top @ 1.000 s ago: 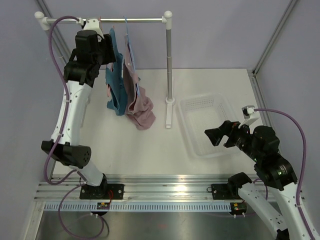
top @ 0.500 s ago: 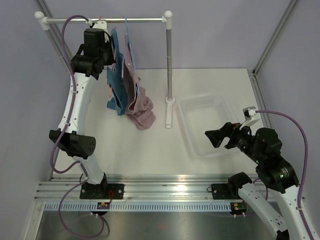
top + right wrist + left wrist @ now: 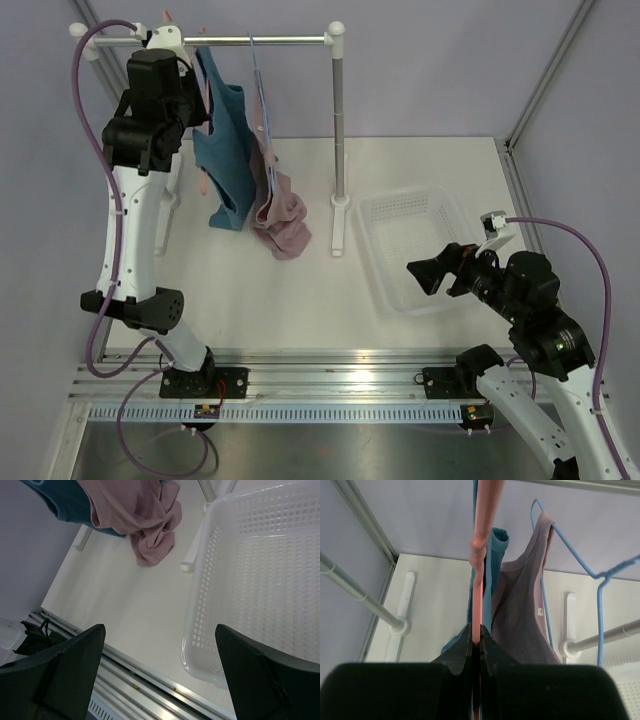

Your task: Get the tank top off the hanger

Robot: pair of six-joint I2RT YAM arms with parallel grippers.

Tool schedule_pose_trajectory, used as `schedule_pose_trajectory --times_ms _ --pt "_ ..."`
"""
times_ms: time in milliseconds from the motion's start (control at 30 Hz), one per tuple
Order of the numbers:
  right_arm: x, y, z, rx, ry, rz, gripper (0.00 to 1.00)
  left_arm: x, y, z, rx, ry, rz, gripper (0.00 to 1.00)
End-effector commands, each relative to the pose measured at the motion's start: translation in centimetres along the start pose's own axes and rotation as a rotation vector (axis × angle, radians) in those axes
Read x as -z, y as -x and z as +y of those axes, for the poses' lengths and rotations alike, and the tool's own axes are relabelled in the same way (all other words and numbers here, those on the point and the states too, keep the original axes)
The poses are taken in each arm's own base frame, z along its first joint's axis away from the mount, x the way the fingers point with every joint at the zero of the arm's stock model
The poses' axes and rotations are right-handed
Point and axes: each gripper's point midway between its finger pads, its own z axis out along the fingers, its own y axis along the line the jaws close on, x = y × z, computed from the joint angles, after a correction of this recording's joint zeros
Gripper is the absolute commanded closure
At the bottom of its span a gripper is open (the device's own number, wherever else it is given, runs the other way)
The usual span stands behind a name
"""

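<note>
Right now my left claw (image 3: 475,630) is pinched shut on the thin pink wire-like hanger (image 3: 478,575), its 2 black fingers meeting on the rod with no gap showing. The teal-blue soft fabric tank top (image 3: 225,150) hangs from that hanger, up near the left end of the metal rail (image 3: 290,40), its hem draped down toward the white tabletop (image 3: 300,300). I cannot tell whether the hook sits over the rail. My right claw (image 3: 160,645) stands wide apart and holds nothing, well above the white perforated plastic basket (image 3: 200,605).

To do this step well, I judge the pinch must be firm, since the rod is slim, smooth and round and could roll or slip between flat pads. I would hold the hanger level and away from the dusty mauve garment (image 3: 520,610) on the thin light blue hanger (image 3: 599,625), which hangs just beside it, so the 2 fabrics do not drag on each other. Then the right claw should take the limp cloth low down and draw 1 narrow strap at a time off the hanger's shoulder. The fabric looks soft and stretchy, so it will likely cling and bunch rather than slide off cleanly.
</note>
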Motion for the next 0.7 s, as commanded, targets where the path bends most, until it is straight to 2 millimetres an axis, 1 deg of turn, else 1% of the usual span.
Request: schedule_pose_trajectory --times_ms 0,33,67,100,133,167,233,267,300,333,367,400,433,467,500,533,567,600,633,667 --pt "-0.1 1.6 1.3 0.028 0.053 -0.044 0.01 5.7 2.6 1.3 0.044 -0.004 -0.095 1.00" --pt "-0.1 1.7 1.4 0.030 0.055 -0.045 0.01 5.7 1.0 1.5 0.035 0.002 -0.046 1.00" --pt "-0.2 1.9 1.5 0.033 0.063 -0.051 0.00 6.3 0.5 1.5 0.044 -0.007 -0.032 1.00" --pt "-0.3 2.0 1.7 0.033 0.071 -0.053 0.01 8.0 0.5 1.8 0.054 -0.017 -0.046 1.00" --pt "-0.5 2.0 1.8 0.033 0.078 -0.047 0.00 8.3 -0.8 1.9 0.051 -0.017 -0.012 1.00" --pt "-0.8 2.2 2.2 0.034 0.098 -0.046 0.01 10.1 -0.7 2.1 0.073 -0.034 -0.028 1.00" --pt "-1.5 2.1 2.4 0.028 0.114 -0.023 0.01 11.7 -1.7 2.7 0.099 -0.024 -0.004 1.00" --pt "-1.8 2.4 2.8 0.029 0.133 -0.029 0.01 12.1 -2.7 2.8 0.123 -0.021 0.022 1.00" --pt "-2.3 2.2 3.2 0.017 0.155 -0.005 0.00 14.3 -2.8 3.2 0.149 -0.031 -0.001 1.00" --pt "-2.6 1.9 3.4 0.010 0.174 0.005 0.01 14.9 -3.9 3.3 0.156 -0.038 0.020 1.00" --pt "-2.9 2.4 4.0 0.010 0.211 -0.011 0.00 14.6 -6.3 3.0 0.163 -0.051 0.081 1.00" --pt "-3.3 1.9 4.8 -0.019 0.258 0.018 0.01 16.8 -7.2 3.4 0.182 -0.068 0.063 1.00" --pt "-3.8 1.4 5.0 -0.037 0.282 0.037 0.00 17.2 -8.5 2.9 0.193 -0.105 0.089 1.00" --pt "-3.9 1.6 5.9 -0.039 0.340 0.035 0.00 16.8 -11.9 2.8 0.181 -0.115 0.167 1.00" --pt "-4.2 1.3 6.2 -0.070 0.362 0.051 0.00 17.2 -13.3 2.5 0.182 -0.140 0.189 1.00" --pt "-5.0 0.5 6.0 -0.095 0.370 0.083 0.00 18.9 -14.1 2.6 0.186 -0.181 0.170 1.00" --pt "-5.2 0.5 6.7 -0.096 0.416 0.084 0.00 19.4 -16.0 1.7 0.181 -0.240 0.214 1.00" --pt "-5.4 0.2 6.9 -0.114 0.435 0.099 0.00 19.2 -18.7 1.7 0.176 -0.248 0.277 1.00" --pt "-6.0 -0.9 6.5 -0.136 0.441 0.131 0.01 20.0 -20.2 1.1 0.178 -0.299 0.312 1.00" --pt "-6.1 -0.8 7.0 -0.132 0.484 0.121 0.00 21.1 -20.9 0.9 0.175 -0.338 0.300 1.00"
